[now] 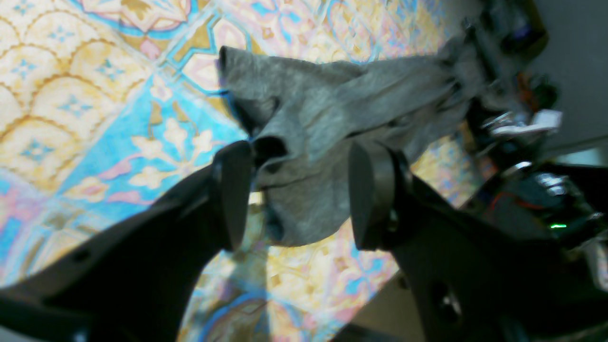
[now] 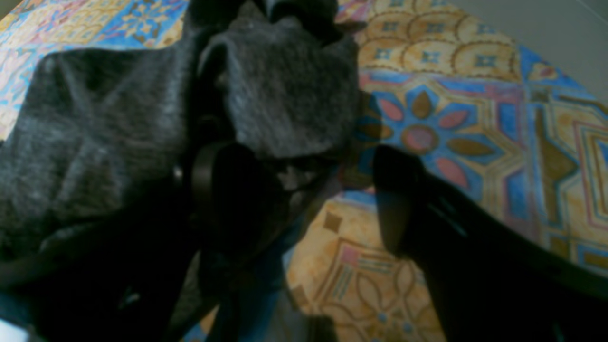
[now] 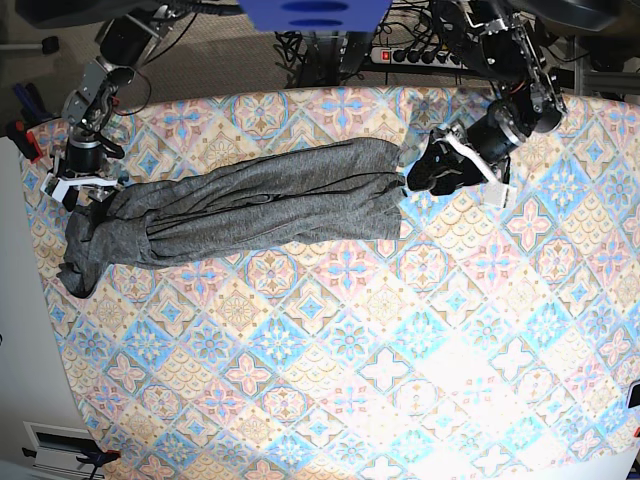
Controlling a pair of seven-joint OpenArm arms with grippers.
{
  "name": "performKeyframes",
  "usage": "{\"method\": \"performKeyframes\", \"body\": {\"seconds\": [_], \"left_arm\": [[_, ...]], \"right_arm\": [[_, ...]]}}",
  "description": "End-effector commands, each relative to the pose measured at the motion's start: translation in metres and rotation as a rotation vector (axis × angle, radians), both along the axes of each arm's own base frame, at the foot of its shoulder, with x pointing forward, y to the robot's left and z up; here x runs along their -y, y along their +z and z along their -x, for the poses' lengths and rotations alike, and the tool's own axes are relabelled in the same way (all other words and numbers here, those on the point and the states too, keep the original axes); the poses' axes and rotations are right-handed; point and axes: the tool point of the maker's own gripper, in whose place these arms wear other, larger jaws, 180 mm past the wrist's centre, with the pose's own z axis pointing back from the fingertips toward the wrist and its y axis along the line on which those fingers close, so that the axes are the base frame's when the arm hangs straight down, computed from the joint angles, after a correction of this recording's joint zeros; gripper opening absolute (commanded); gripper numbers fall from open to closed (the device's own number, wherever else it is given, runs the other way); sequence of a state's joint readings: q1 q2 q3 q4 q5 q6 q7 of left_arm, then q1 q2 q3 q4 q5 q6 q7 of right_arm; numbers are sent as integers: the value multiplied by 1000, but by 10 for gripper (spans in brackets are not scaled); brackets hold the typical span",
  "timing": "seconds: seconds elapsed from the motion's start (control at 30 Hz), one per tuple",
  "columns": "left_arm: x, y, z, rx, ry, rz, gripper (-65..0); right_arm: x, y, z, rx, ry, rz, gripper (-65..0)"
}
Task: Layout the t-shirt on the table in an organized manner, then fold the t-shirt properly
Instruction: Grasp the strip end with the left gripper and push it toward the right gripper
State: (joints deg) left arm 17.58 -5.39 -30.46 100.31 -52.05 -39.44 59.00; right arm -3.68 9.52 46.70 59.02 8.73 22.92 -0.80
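The dark grey t-shirt [image 3: 260, 205] lies stretched sideways in a long, bunched band across the far part of the table [image 3: 400, 350]. My left gripper [image 3: 418, 172] is at the shirt's right end. In the left wrist view that gripper [image 1: 301, 194] is open, and a crumpled fold of the t-shirt [image 1: 323, 109] lies below its fingers on the patterned table [image 1: 71, 95]. My right gripper [image 3: 88, 195] is at the shirt's left end. In the right wrist view it [image 2: 304, 171] is open, with the t-shirt [image 2: 95, 133] draped over its left finger and the right finger over bare table [image 2: 475, 118].
A power strip with cables [image 3: 410, 55] and a blue object [image 3: 315, 12] sit behind the table's far edge. The table's left edge runs close beside the right arm, with clamps [image 3: 25, 135] there. The near half of the table shows mostly patterned cloth.
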Motion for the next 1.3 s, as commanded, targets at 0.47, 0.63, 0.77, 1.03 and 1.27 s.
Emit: {"method": "performKeyframes", "body": {"seconds": [0.47,0.63,0.77,1.03,1.27], "left_arm": [[32,-15,-24,-22,-4,-146,-334],[38,-33,-19,-79,-21,-118,-334],[55,-49,-17,-126,-60,-74,-335],[76,-48,-22,-119,-104,-46,-335],[109,-68,-29,-190,-146,-6,-336]], "right_arm": [[8,14,-6,35,0,26,-241],[8,14,-6,35,0,26,-241],[8,15,-7,37,0,27,-241],[10,48,-19,103,18,88,-241],[11,62,-23,132,25,113,-241]]}}
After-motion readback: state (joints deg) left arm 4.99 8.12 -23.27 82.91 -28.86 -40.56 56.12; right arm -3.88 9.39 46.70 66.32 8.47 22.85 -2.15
